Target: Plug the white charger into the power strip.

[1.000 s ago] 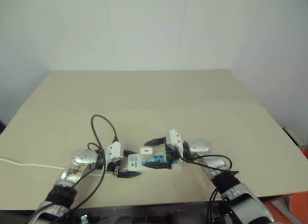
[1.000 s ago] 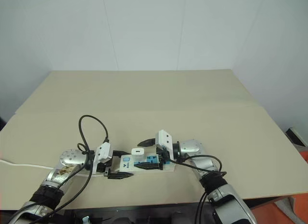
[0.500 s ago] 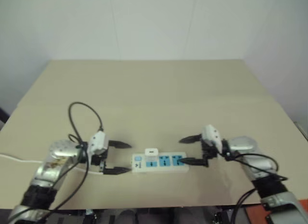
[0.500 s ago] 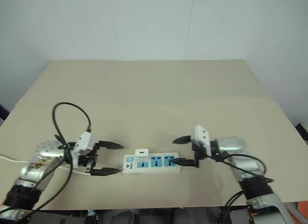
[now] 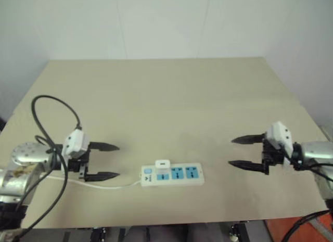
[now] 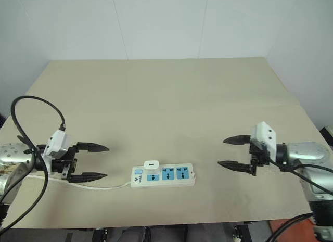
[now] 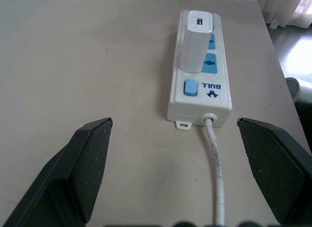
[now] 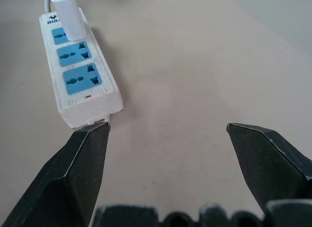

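The power strip (image 6: 171, 176) lies flat near the table's front edge, a white bar with blue sockets. The white charger (image 6: 151, 164) stands upright in the socket closest to the blue switch (image 7: 190, 88), at the strip's cord end. Both grippers hang apart from the strip. My left gripper (image 6: 106, 161) is open off the cord end, its fingers pointing at the strip. On the opposite side, my right gripper (image 6: 221, 152) is open and faces the strip's far end (image 8: 90, 97). Nothing sits between either pair of fingers.
The tan table (image 6: 156, 96) stretches back to a white wall. The strip's white cord (image 6: 99, 186) runs left along the front edge, passing under my left gripper. A black cable (image 6: 31, 104) loops above my left arm.
Both grippers have pulled away from the strip and risen, the left one to the left, the right one farther to the right. They stay open. The charger stays standing in its socket.
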Robot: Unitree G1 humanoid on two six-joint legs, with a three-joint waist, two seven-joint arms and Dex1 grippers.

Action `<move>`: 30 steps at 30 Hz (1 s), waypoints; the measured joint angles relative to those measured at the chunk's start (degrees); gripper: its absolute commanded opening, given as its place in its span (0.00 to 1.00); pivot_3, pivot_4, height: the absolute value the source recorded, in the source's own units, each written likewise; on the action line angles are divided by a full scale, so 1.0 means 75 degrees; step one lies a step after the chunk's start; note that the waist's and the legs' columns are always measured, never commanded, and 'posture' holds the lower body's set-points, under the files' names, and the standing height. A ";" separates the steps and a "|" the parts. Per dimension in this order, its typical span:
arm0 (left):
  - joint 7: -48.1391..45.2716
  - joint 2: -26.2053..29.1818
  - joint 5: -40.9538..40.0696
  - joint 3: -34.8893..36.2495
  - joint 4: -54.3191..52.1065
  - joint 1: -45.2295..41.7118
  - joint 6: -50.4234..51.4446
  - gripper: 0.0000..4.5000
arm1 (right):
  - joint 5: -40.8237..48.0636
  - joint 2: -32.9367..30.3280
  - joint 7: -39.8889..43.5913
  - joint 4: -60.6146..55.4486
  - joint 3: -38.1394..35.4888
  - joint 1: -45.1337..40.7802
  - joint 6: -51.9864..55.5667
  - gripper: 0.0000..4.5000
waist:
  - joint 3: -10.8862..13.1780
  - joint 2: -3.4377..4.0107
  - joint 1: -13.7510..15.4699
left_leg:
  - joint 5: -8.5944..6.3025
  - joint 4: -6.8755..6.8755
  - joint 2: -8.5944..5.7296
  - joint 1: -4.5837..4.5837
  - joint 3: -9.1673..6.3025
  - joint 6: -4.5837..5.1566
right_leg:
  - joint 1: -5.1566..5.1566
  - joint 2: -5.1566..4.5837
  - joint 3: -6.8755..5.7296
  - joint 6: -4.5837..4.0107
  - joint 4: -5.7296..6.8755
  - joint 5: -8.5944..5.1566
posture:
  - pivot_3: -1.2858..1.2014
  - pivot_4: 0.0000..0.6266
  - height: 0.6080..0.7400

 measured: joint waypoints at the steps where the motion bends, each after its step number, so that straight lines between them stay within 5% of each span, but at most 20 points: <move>1: 0.0005 0.0000 0.0000 0.0000 -0.0017 0.0038 0.0021 0.99 | 0.0028 -0.0013 -0.0011 -0.0133 -0.0073 0.0078 0.0057 1.00 | 0.0000 0.0000 0.0000 | 0.0000 0.0001 0.0000 0.0001 0.0000 0.0000 | 0.0000 0.0001 0.0000 0.0000 0.0003 0.0000 | 0.52 0.24 1.00; 30: 0.0185 -0.0174 0.0038 -0.0097 -0.0356 0.0235 0.0148 0.99 | 0.0044 -0.0089 -0.0192 -0.0822 -0.0131 0.0344 0.0545 1.00 | 0.0000 -0.0001 -0.0068 | 0.0002 0.0142 -0.0002 0.0010 -0.0001 -0.0004 | 0.0017 0.0003 0.0012 0.0004 0.0125 0.0011 | 0.52 0.24 1.00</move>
